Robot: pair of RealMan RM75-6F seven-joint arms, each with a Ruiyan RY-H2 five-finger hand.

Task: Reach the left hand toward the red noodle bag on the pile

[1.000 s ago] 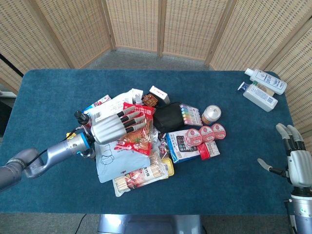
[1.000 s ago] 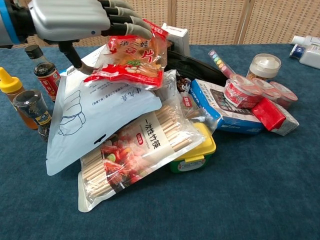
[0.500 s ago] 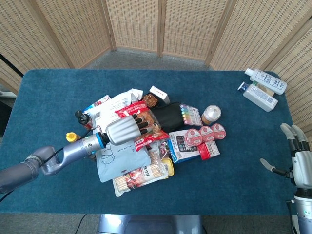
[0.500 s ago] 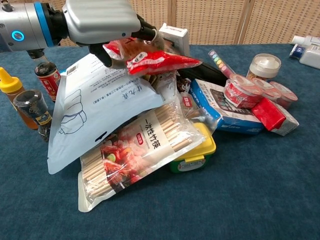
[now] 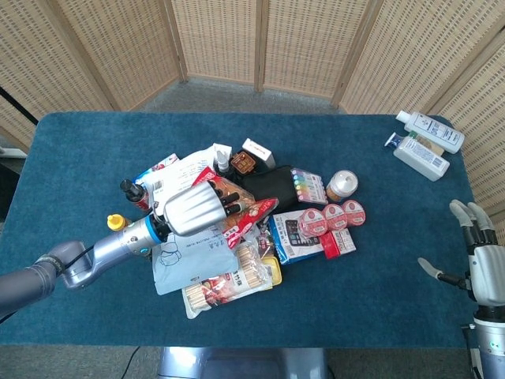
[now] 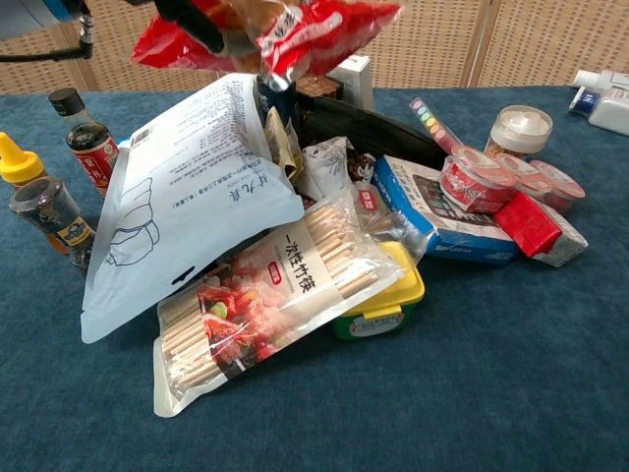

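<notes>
The red noodle bag [image 5: 254,212] [image 6: 324,29] hangs above the pile, crumpled in the grip of my left hand [image 5: 195,208]. In the chest view the bag fills the top edge, and only the hand's dark fingers [image 6: 201,18] show over it. Below it lie a pale blue pouch [image 6: 187,206] and a bag of bamboo chopsticks [image 6: 265,305]. My right hand [image 5: 483,264] rests at the table's right front edge, fingers spread, holding nothing.
Sauce bottles [image 6: 84,138] and a yellow-capped bottle [image 6: 20,162] stand left of the pile. A black pouch [image 5: 272,188], a calculator box [image 5: 296,233], pink cups [image 5: 335,215] and a jar [image 5: 342,184] lie to the right. Two white bottles [image 5: 422,142] sit at the far right.
My left hand closed on the red noodle bag and lifted it off the pile, up toward the top of the chest view. The pale blue pouch shifted slightly. The right hand barely moved.
</notes>
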